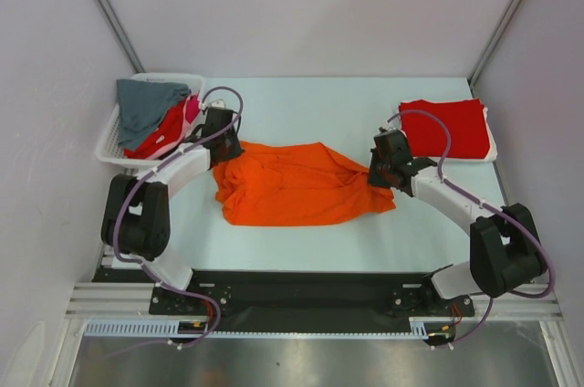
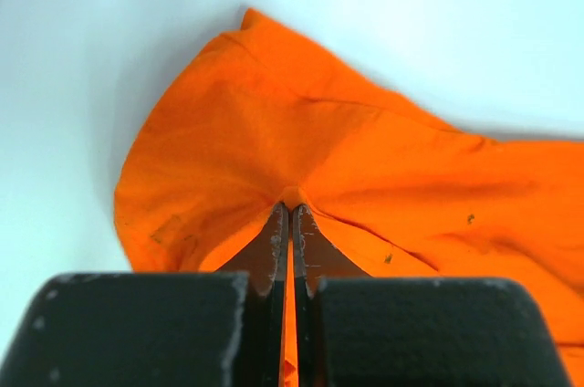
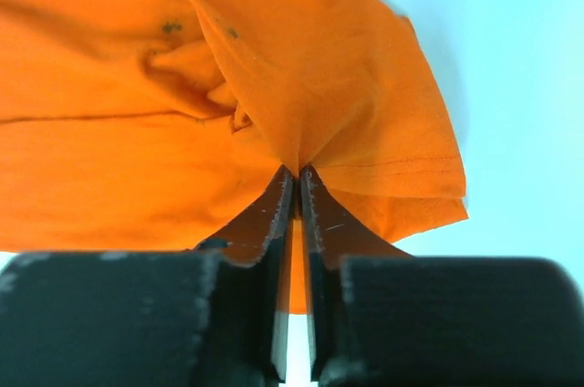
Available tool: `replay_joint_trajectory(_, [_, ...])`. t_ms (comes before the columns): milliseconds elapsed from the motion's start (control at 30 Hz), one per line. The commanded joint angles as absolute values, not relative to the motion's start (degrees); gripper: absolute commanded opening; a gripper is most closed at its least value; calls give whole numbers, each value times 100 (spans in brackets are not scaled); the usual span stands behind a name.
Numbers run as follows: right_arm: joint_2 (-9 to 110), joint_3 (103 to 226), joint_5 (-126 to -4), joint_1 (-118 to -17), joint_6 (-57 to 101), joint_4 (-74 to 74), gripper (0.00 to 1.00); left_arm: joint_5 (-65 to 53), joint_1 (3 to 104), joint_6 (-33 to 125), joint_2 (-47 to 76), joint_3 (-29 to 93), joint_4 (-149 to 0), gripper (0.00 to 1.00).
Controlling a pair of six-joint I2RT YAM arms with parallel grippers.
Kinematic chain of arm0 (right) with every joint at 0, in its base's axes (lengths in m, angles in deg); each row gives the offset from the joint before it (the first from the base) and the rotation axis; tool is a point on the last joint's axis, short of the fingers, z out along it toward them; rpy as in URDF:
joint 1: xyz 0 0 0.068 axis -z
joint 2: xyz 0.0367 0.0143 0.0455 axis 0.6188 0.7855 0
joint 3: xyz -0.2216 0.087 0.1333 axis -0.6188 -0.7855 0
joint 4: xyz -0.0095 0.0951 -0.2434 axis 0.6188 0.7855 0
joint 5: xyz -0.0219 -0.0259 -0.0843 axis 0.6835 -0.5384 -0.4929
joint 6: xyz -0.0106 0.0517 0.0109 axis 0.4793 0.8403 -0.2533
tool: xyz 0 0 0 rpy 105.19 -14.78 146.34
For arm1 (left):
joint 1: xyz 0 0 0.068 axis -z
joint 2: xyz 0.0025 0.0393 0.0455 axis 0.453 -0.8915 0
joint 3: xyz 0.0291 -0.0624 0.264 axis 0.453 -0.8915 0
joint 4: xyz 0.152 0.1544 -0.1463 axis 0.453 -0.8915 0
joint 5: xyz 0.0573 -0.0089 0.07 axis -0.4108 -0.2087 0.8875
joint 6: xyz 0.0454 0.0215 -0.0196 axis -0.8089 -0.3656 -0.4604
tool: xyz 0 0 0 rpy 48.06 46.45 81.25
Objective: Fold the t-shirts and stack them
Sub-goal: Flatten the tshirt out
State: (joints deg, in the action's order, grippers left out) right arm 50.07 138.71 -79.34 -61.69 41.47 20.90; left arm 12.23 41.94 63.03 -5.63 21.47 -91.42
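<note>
Starting at the left gripper: clamped right down on a small pinch of the orange t-shirt, near its left end, cloth puckered up toward the tips. Same deal at the right gripper: squeezed closed on a little ridge of the same shirt, close by its right edge. So, pinned at both ends.

Zooming out: sprawled rumpled across the middle of the table between the two grippers, nowhere near flat, bunched into a lump on the left side. Off in the far right corner, a red t-shirt already folded into a neat square, well apart from the orange one. Over on the far left, a white basket with a grey tee, a red tee and a pink tee heaped inside, near the left gripper.

Now the worrying bit, just guessing. Pretty thin pinches, so could easily slip out on a lift or a stretch, dropping one end and leaving a worse heap. Can't tell the number of layers caught in either pinch; with two caught, likely to drag a crease along instead of spreading the shirt. Pulling harder on one side than the other: probably a skewed fold. Also worth minding the basket, close enough to get nudged on a wide swing.
</note>
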Motion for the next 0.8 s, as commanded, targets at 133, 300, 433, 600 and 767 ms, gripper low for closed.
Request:
replay_joint_trajectory(133, [5447,14500,-8169,-6117,4214,2039,11,1172,4232,6245,-41,2036,-9160,0])
replay_joint_trajectory(300, [5667,14746,-8414,-6108,4232,2074,5,1041,4240,6219,12,2027,-9195,1])
replay_joint_trajectory(433, [5887,14940,-8520,-6099,4232,2188,24,988,4249,6183,-6,2018,-9204,4])
replay_joint_trajectory(600, [6028,15036,-8599,-6091,4267,2206,0,935,4249,6192,-164,2045,-9204,5])
replay_joint_trajectory(767, [6054,15054,-8837,-6056,4346,2276,1,830,4258,6157,-348,2089,-9204,24])
